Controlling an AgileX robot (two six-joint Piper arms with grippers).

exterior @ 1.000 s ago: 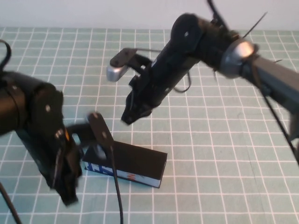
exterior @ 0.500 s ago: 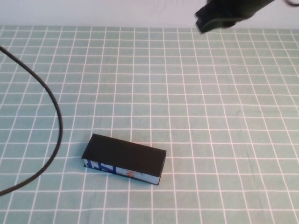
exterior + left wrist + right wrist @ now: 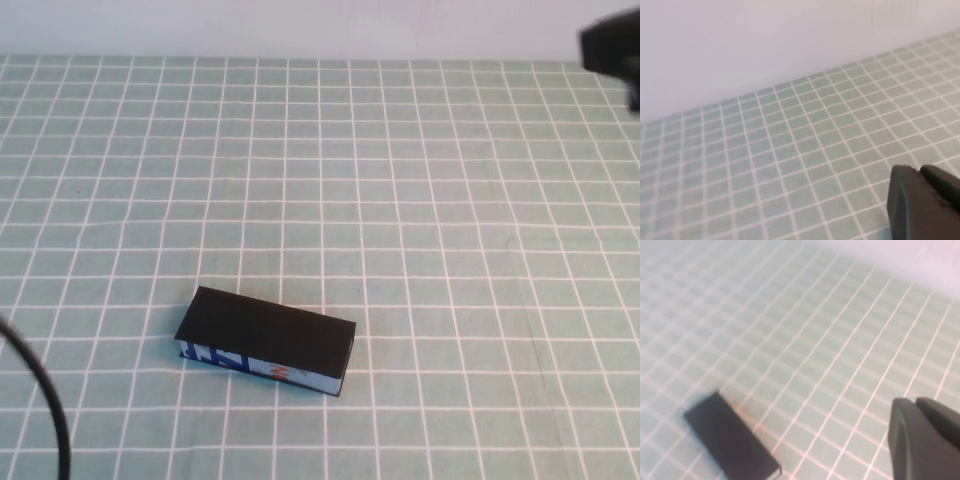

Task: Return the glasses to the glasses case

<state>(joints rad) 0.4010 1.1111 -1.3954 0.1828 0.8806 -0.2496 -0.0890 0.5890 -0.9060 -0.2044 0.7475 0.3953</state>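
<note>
The glasses case [image 3: 266, 343] lies on the green checked cloth, near the front and left of the middle. Its black lid is shut flat and its light blue printed side faces the robot. The case also shows in the right wrist view [image 3: 730, 440]. The glasses are out of view. My left gripper [image 3: 919, 170] is shut and empty high above the near left part of the cloth; it does not show in the high view. My right gripper [image 3: 915, 403] is shut and empty, well away from the case.
A dark part of the right arm [image 3: 612, 48] shows at the far right edge of the high view. A black cable [image 3: 48, 400] curves in at the near left corner. A white wall [image 3: 765, 40] borders the cloth at the back.
Both arms have pulled away from above the case. The left arm has left the high view and the right arm has drawn off to the far right. The case has not moved.
</note>
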